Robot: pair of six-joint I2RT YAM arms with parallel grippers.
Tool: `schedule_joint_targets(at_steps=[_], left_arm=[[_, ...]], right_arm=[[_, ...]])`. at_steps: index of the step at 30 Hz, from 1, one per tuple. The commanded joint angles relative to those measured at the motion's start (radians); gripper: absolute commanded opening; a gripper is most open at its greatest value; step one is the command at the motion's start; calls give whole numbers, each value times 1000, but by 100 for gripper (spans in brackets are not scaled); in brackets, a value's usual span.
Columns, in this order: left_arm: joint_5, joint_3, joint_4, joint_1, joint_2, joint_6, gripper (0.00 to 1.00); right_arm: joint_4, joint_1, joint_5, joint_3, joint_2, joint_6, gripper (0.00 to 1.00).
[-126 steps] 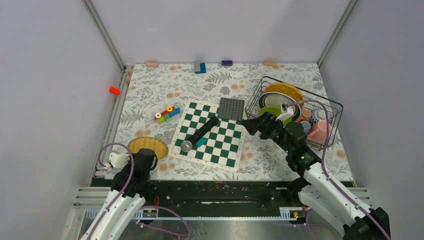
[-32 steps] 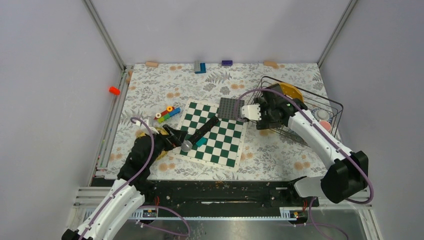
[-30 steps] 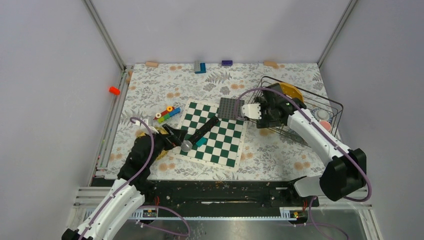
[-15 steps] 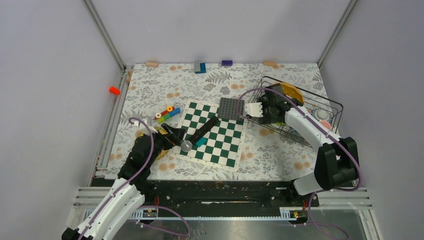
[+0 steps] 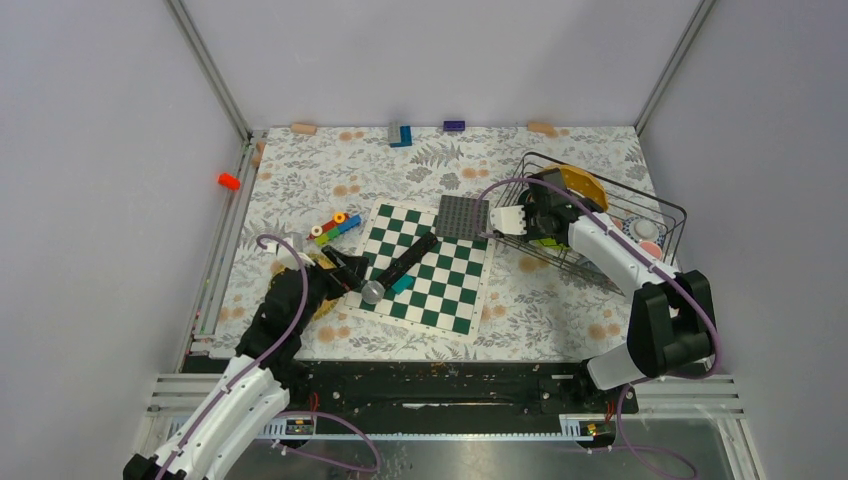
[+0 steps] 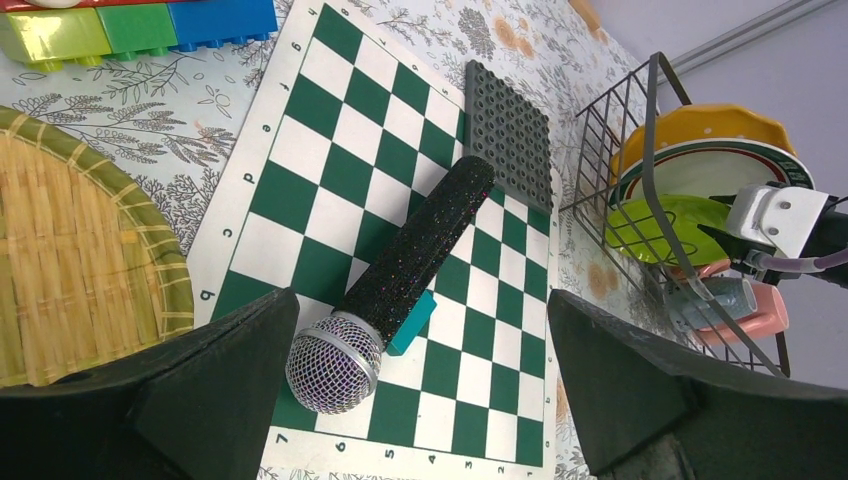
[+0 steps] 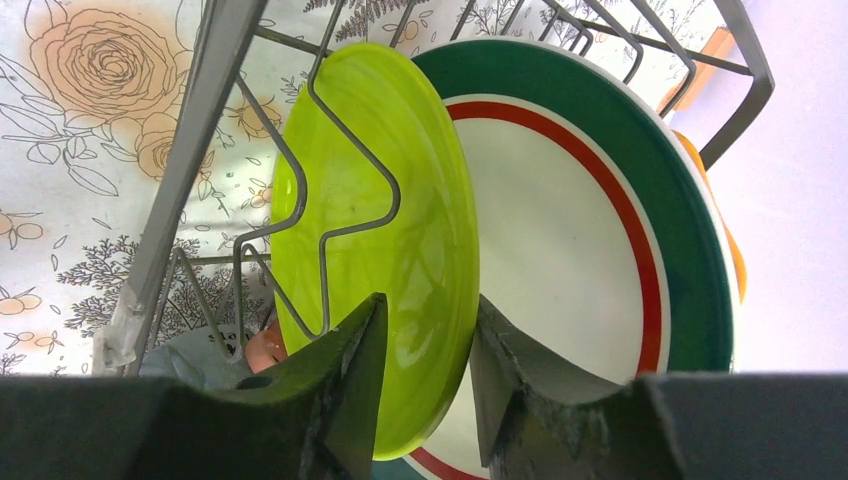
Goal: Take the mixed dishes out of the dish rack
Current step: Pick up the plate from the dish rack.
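Step in hand: by my reading, getting the green plate (image 7: 430, 170) out of the dish rack (image 7: 197, 120).
Green plate: stands on edge at one end of the rack, first in its row, with a wire prong crossing its front face.
Neighbours in the rack: a striped plate (image 7: 570, 230) is just behind it, a yellow plate (image 6: 700, 122) is behind that, and a pink mug (image 6: 760, 310) lies lower in the rack.
Right tool (image 7: 428, 310): inside the rack, one finger on each face of the green plate's rim. I cannot tell whether they are pressing on it.
Doing it well: get a firm pinch first, as the glaze looks slippery. Then draw the plate out along the prongs without tilting it, so the wire does not snag and the striped plate stays put.
Left tool (image 6: 422, 297): spread wide and holding nothing, well outside the rack above a microphone (image 6: 400, 270).
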Motion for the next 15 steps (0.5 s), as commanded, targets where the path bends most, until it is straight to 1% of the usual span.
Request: schedule_joint_targets(at_steps=[1, 8, 15], left_arm=[[-33, 50, 17, -2, 9, 16, 99], [-57, 47, 34, -2, 25, 9, 99], [-83, 58, 44, -2, 53, -6, 99]], right_arm=[[23, -7, 37, -9, 8, -15, 41], [59, -7, 81, -33, -2, -27, 35], [59, -7, 95, -40, -20, -44, 26]])
